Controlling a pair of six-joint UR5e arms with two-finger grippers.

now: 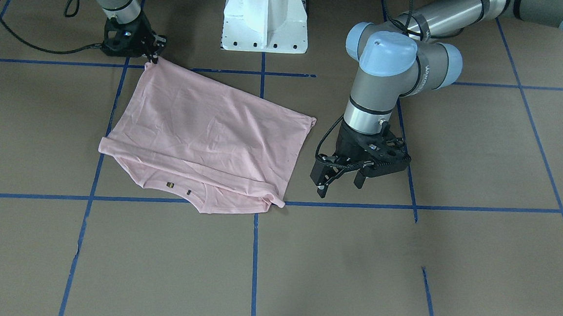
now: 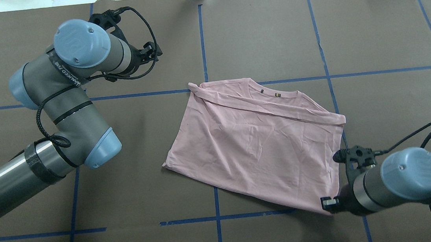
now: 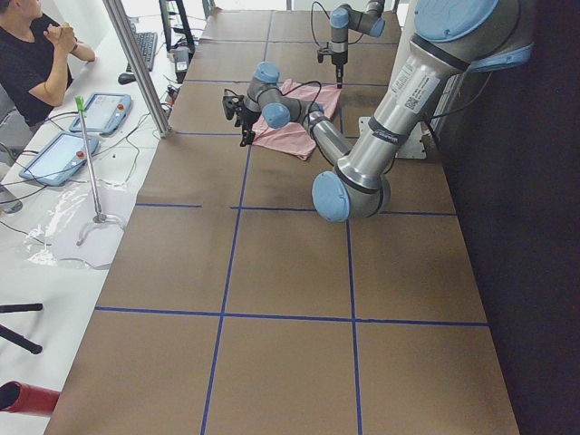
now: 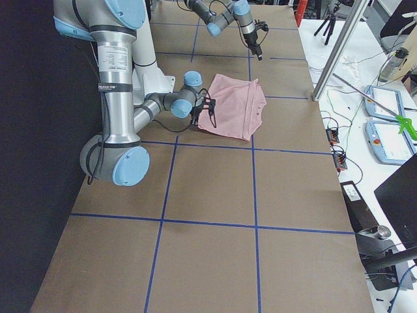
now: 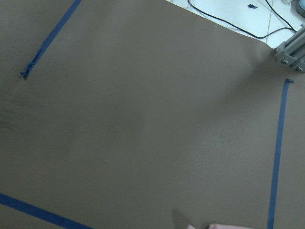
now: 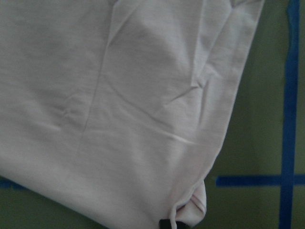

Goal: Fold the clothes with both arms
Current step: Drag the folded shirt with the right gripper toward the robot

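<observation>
The pale pink T-shirt lies partly folded on the brown table, collar toward the operators' side; its print does not show. It also shows in the overhead view. My right gripper is shut on one corner of the shirt at the robot's side; the overhead view and the right wrist view show that pinch. My left gripper is open and empty, hovering just beside the shirt's other side edge. In the left wrist view only a sliver of pink shirt shows.
The white pedestal base stands behind the shirt. Blue tape lines grid the brown table. An operator sits past the table edge with tablets, and a metal post stands at that edge.
</observation>
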